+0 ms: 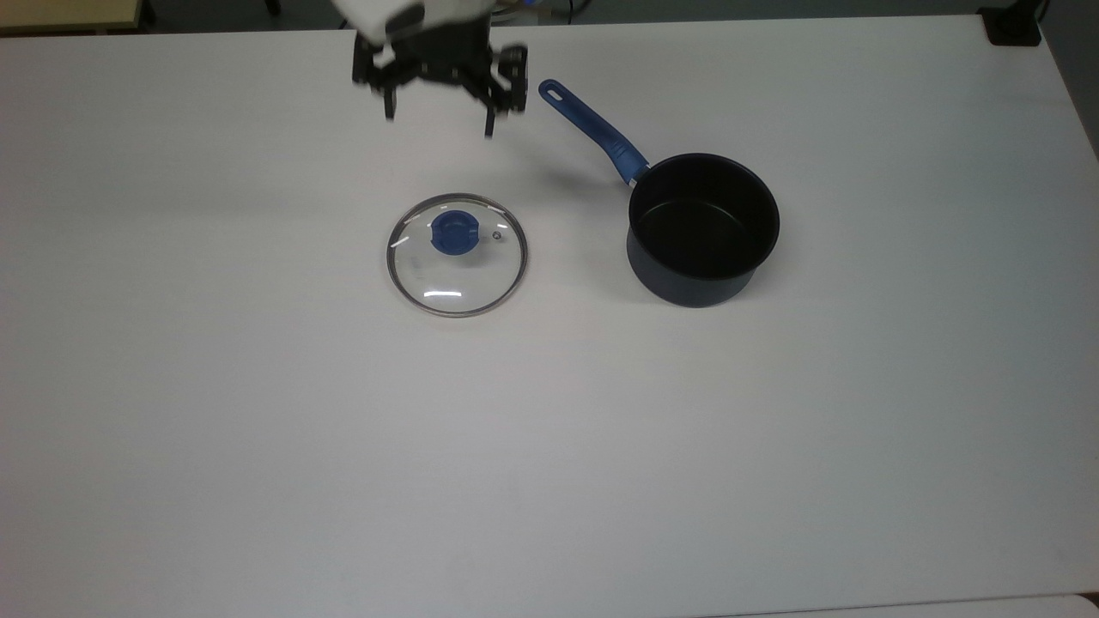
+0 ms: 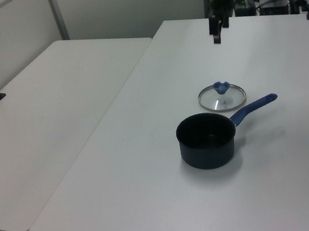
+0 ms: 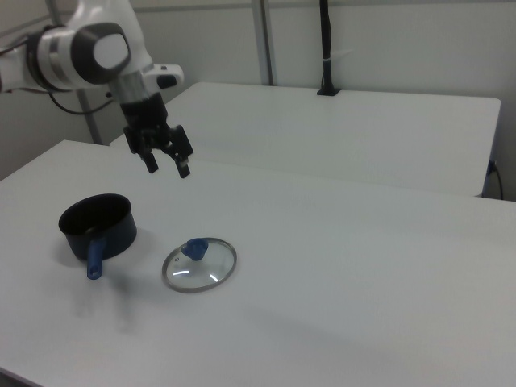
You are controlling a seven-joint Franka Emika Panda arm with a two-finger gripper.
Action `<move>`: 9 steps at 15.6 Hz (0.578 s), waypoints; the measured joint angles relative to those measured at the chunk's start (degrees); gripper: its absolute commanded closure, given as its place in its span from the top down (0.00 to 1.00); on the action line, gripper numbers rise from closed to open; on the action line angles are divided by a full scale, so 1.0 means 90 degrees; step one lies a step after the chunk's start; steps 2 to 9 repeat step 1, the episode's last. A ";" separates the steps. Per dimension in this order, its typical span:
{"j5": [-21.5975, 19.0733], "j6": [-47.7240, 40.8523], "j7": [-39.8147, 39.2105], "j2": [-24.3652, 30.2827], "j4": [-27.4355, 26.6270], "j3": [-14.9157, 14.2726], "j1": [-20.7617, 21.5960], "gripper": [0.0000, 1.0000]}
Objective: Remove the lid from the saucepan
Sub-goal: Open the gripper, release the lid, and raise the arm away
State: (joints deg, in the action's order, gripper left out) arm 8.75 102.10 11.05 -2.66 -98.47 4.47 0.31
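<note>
Right view shows the gripper raised with fingers spread and empty, the lid flat on the table below them, beside the open saucepan, apparently released.

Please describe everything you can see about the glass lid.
The lid is a round disc of clear glass with a thin steel rim, a blue centre knob and a small vent beside it. It lies flat, knob up, on the white table, apart from the saucepan. Nothing touches it; the open gripper hangs well above it.
</note>
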 measured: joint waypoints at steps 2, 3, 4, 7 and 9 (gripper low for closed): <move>-0.0019 -0.0077 0.0020 0.0085 -0.0007 0.0005 0.0000 1.00; -0.0019 -0.0077 0.0020 0.0085 -0.0007 0.0005 0.0000 1.00; -0.0019 -0.0077 0.0020 0.0085 -0.0007 0.0005 0.0000 1.00; -0.0019 -0.0077 0.0020 0.0085 -0.0007 0.0005 0.0000 1.00; -0.0019 -0.0077 0.0020 0.0085 -0.0007 0.0005 0.0000 1.00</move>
